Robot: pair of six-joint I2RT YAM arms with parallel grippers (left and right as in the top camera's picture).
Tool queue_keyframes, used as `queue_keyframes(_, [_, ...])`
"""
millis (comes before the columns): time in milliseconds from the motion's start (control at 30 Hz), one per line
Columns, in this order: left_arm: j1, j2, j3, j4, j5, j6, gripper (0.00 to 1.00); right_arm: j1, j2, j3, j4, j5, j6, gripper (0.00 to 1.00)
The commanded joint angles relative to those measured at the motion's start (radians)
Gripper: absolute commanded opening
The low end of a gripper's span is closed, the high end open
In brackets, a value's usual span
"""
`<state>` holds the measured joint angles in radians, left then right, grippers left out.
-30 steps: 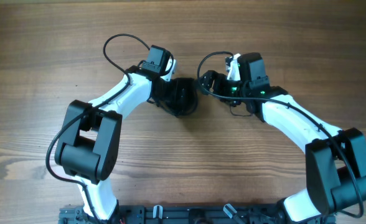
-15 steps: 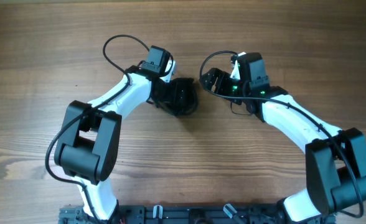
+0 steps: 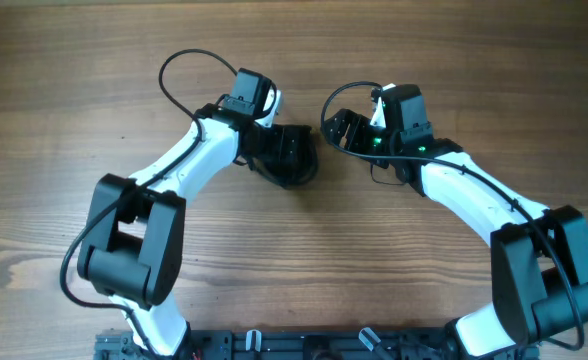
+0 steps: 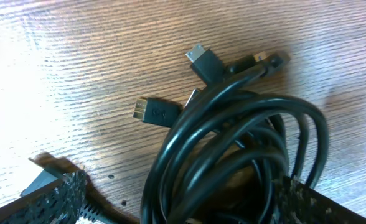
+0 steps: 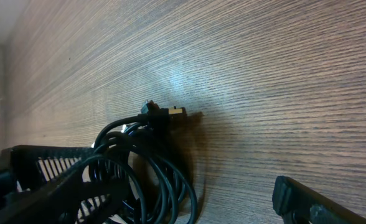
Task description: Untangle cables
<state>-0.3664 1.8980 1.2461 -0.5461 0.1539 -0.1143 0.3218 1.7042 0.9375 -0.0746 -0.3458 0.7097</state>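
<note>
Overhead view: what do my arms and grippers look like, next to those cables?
The left arm and right arm have white links and black joints. A thin black wire loops off each wrist. The left gripper and right gripper are black with mesh-textured fingers. A green light marks the right wrist.

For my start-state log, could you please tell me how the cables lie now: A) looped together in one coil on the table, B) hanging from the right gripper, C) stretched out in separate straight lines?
A: the cables rest as one looped coil on the table, plug ends poking out beside it.
</note>
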Motion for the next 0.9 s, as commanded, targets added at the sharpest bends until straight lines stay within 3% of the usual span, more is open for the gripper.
queue_keyframes(0, [0.004, -0.035, -0.002, -0.010, -0.018, 0.001, 1.00, 0.001, -0.011, 0.005, -0.001, 0.020, 0.000, 1.00])
queue_keyframes(133, [0.004, -0.071, -0.002, -0.042, -0.085, 0.000, 1.00, 0.001, -0.011, 0.005, -0.001, 0.020, 0.000, 1.00])
queue_keyframes(700, [0.006, -0.118, -0.002, -0.063, -0.084, -0.025, 1.00, 0.001, -0.011, 0.005, -0.001, 0.020, 0.000, 1.00])
queue_keyframes(733, [0.011, -0.118, -0.002, -0.065, -0.085, -0.025, 0.78, 0.001, -0.011, 0.005, 0.000, 0.032, 0.001, 1.00])
queue_keyframes(767, [0.016, -0.117, -0.002, -0.065, -0.085, -0.025, 0.40, 0.001, -0.011, 0.005, -0.001, 0.047, 0.000, 1.00])
queue_keyframes(800, [0.023, -0.117, -0.002, -0.064, -0.084, -0.025, 0.18, 0.001, -0.011, 0.005, -0.001, 0.061, 0.000, 1.00])
queue_keyframes(833, [0.030, -0.116, -0.002, -0.064, -0.084, -0.025, 0.04, 0.001, -0.011, 0.005, -0.001, 0.069, 0.000, 1.00])
queue_keyframes(867, [0.036, -0.116, -0.002, -0.064, -0.084, -0.025, 0.04, 0.001, -0.011, 0.005, -0.001, 0.068, 0.002, 1.00])
